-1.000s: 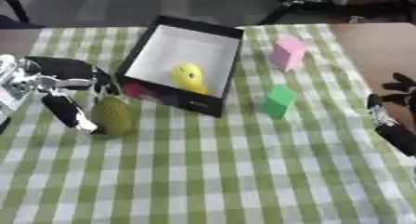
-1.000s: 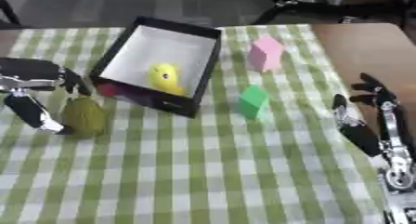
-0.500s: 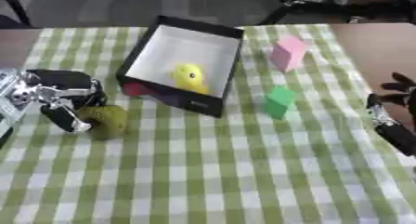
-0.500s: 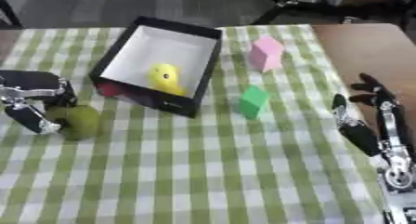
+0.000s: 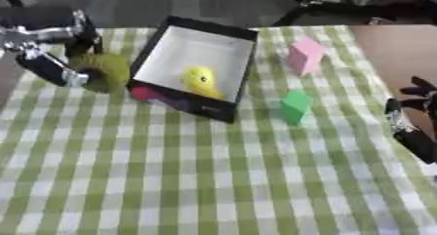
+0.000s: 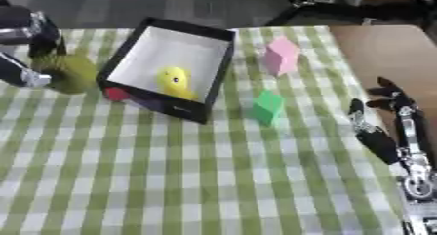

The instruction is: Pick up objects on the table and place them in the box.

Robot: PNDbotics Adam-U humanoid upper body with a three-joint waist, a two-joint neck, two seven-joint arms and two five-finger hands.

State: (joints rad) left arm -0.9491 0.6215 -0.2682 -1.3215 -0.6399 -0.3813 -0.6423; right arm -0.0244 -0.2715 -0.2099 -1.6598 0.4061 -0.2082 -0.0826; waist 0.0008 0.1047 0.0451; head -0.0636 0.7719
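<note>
Two blocks on worktop [image 5: 213, 180]: pink block [image 5: 304, 55], green block [image 5: 295, 106]; yellow item [image 5: 200, 80] in box [image 5: 194, 34]. We grip olive fruit [image 5: 106, 71] w/ left hand [image 5: 53, 48]; right hand [image 6: 388, 131] relaxed.

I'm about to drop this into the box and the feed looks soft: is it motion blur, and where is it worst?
Left eye view: the left hand and the olive-green object it grips are smeared; the box edges are soft too. Right eye view: the same softness; the right hand at the right edge reads clearer, and the pink block and green block are fuzzy but distinct. No strong glare in either view.
</note>
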